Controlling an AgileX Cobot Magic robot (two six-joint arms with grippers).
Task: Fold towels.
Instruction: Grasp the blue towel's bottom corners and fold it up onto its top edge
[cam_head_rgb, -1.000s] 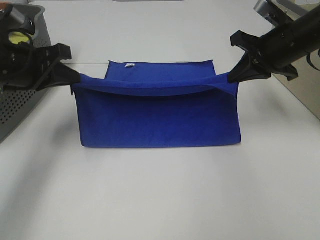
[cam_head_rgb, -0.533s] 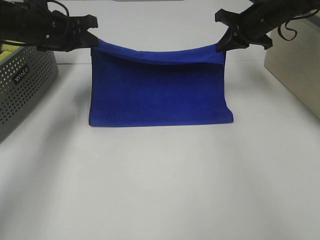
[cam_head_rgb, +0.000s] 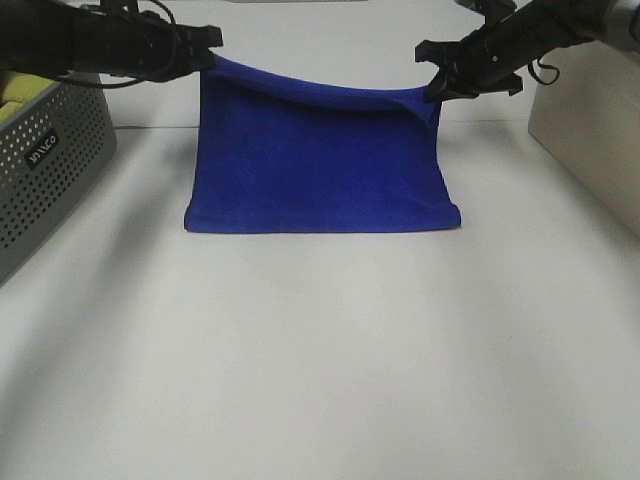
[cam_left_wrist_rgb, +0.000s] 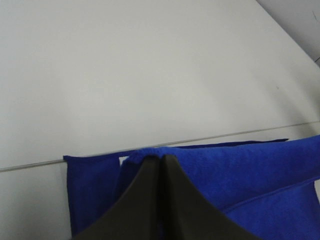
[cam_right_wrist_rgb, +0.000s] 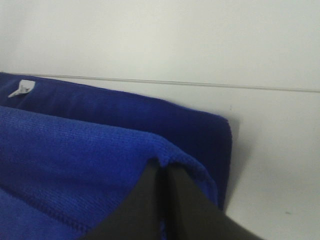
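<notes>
blue towel (cam_head_rgb: 320, 170) mid-fold, lifted edge slung between arms, fold line on white worktop (cam_head_rgb: 320, 380) | left end effector (cam_head_rgb: 207, 50) and right end effector (cam_head_rgb: 432, 88) each clenched on a corner | risk: uneven travel skews edges; thin pinch slips, corner drops | worktop matte, seam behind; grey perforated basket (cam_head_rgb: 50, 170) left, beige box (cam_head_rgb: 590, 130) right

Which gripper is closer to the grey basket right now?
Left. The left gripper holds the towel just beside the basket; the right gripper holds its far corner.
</notes>
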